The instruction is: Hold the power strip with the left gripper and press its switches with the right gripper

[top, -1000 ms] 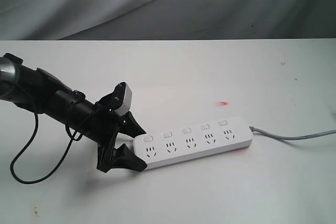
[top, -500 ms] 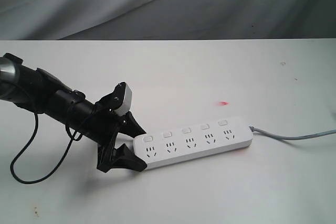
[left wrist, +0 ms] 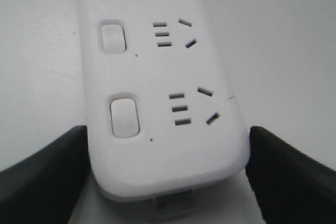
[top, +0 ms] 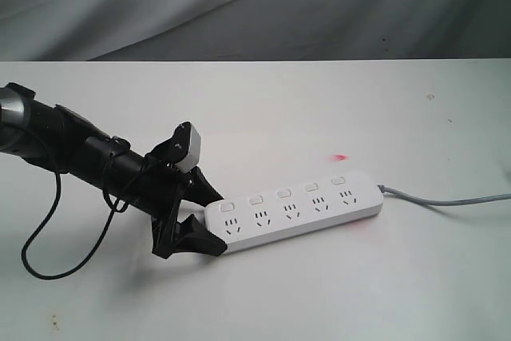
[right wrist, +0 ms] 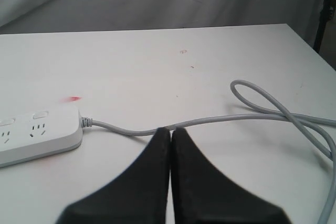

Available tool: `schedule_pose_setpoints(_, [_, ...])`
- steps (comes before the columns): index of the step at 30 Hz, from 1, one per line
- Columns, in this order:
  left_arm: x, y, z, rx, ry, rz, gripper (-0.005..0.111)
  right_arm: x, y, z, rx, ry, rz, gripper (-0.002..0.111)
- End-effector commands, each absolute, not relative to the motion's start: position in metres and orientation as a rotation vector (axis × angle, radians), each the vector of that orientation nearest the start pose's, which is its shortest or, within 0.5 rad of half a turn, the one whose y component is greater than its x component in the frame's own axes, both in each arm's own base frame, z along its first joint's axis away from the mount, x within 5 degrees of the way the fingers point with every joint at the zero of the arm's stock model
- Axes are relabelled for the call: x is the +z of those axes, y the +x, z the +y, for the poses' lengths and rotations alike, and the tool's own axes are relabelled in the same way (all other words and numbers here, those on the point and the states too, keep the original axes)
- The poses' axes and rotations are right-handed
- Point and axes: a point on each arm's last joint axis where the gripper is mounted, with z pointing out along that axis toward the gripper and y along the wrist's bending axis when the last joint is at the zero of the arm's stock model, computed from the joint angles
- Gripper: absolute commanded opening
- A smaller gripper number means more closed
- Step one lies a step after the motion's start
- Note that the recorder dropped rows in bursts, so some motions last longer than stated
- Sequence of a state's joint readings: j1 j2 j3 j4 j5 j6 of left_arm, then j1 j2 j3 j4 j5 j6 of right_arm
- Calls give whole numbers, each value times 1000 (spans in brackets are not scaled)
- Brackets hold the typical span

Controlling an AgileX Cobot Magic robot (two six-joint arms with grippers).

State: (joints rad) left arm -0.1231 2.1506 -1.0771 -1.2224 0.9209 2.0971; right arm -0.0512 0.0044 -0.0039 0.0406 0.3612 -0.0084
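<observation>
Centrally, one power strip (top: 273, 227) lies flat on the white table (top: 319, 109), running slantwise. It carries five sockets (top: 288, 213) and five switches (top: 283, 193), one switch above each socket. One thin grey cable (top: 439, 200) leaves its far end and is cut off at the right edge of the exterior view.

One left gripper (top: 217, 223) holds the strip's near end. In the left wrist view its two black fingers (left wrist: 47, 177) press against the two long sides of the strip (left wrist: 157, 145). That view shows only two whole switches (left wrist: 124, 116) and part of a third. The left arm passes out of the exterior view at the left edge.

One right gripper (right wrist: 170, 132) appears only in its own wrist view, jaws closed together on nothing. It hangs over the cable (right wrist: 252, 90), which makes one loop there. The strip (right wrist: 47, 137) is cropped in that view to its cable end, with two sockets and two switches. One small red spot (top: 341, 156) marks the table just behind the strip. Whether any switch is on cannot be made out.
</observation>
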Motion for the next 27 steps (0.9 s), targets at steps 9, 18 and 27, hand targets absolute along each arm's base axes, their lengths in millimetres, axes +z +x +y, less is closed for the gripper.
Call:
schedule_pose_setpoints(9, [87, 343, -112, -890, 1433, 2017, 104, 182, 53, -2, -7, 74, 1829, 0])
schedule_pose_setpoints(18, [229, 344, -99, -538, 1036, 2001, 104, 182, 53, -2, -7, 74, 1829, 0])
schedule_pose_setpoints(27, [342, 272, -103, -654, 1069, 1703, 6, 182, 53, -2, -7, 74, 1829, 0])
